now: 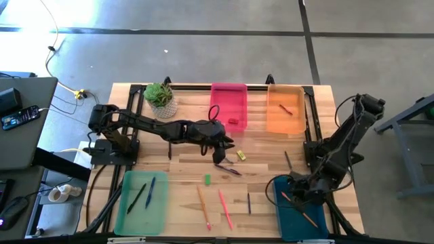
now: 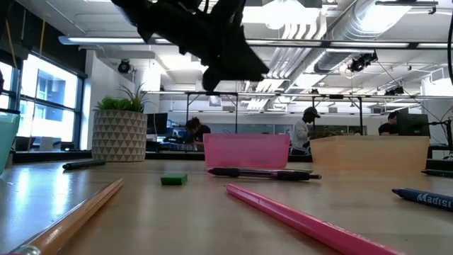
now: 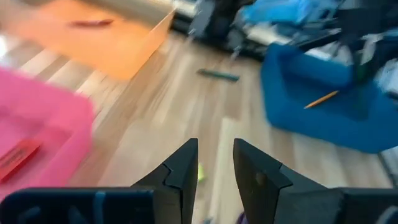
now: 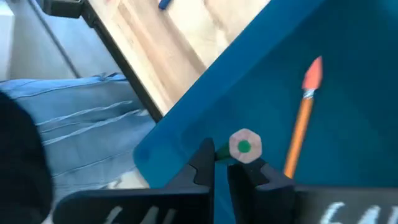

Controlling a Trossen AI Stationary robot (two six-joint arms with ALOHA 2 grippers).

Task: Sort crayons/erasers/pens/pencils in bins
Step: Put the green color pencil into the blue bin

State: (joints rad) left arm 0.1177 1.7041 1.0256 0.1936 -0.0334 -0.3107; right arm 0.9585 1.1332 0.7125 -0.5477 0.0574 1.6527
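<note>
My left gripper (image 1: 222,153) hangs open and empty above the table's middle. A yellow eraser (image 1: 240,156) lies just right of it and shows below its fingers (image 3: 199,174). A purple pen (image 1: 229,169), a green eraser (image 1: 207,179), an orange pencil (image 1: 203,207), a pink pencil (image 1: 225,209) and a short dark stick (image 1: 249,203) lie on the table. My right gripper (image 1: 297,196) is low over the teal bin (image 1: 288,227), shut on a green pencil (image 4: 244,147). An orange pencil (image 4: 301,124) lies in that bin. My right gripper pinches the green pencil between its two fingertips (image 4: 205,163). The pencil's green shaft (image 4: 221,153) shows in the narrow gap. Its cut wooden end with the green core (image 4: 244,147) faces the wrist camera. What lies below the fingers is hidden by them.
The pink bin (image 1: 228,91) holds a red eraser (image 1: 234,122), and the orange bin (image 1: 285,125) holds a red crayon (image 1: 285,108). The green bin (image 1: 129,210) holds two pens. A potted plant (image 1: 161,98) stands far left. A dark pen (image 1: 287,160) lies near the right arm.
</note>
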